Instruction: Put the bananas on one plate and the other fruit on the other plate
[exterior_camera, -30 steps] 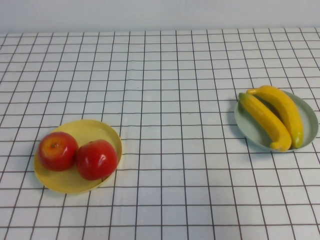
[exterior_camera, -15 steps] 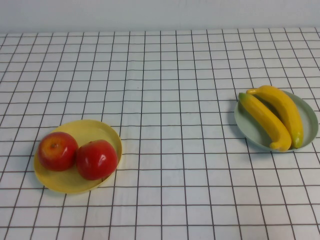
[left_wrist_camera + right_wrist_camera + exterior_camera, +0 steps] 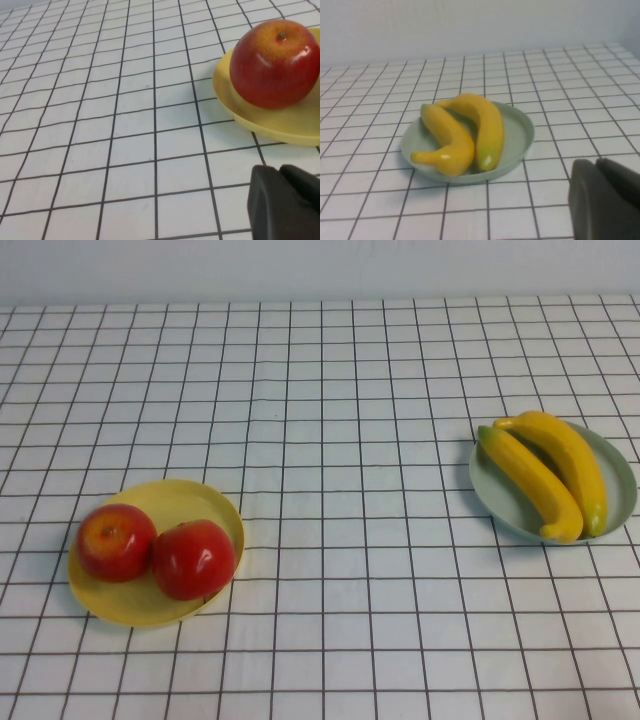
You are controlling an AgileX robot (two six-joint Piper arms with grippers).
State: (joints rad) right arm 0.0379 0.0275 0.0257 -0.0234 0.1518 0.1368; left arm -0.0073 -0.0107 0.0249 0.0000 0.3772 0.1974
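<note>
Bananas [image 3: 545, 472] lay side by side, touching, on the green plate [image 3: 620, 480] at about 3 o'clock on the table. One banana [image 3: 447, 140] was curled against the other [image 3: 482, 125], and both sat fully inside the rim. Two apples [image 3: 150, 550] sat on the yellow plate [image 3: 185, 495] at about 8 o'clock, pressed against each other. One apple [image 3: 275, 62] showed its stem dimple on top.

The two plates were well apart. Between them was only the white cloth [image 3: 320, 390] with black squares, and nothing lay in the way there. A plain pale wall [image 3: 320, 265] stood at 12 o'clock behind the table.

The left gripper [image 3: 287, 207] was near the yellow plate, off its rim, above the cloth. It was closed and held nothing. The right gripper [image 3: 605, 200] was near the green plate, also off the rim. It was closed too, with nothing in it. Neither gripper showed in the high view.
</note>
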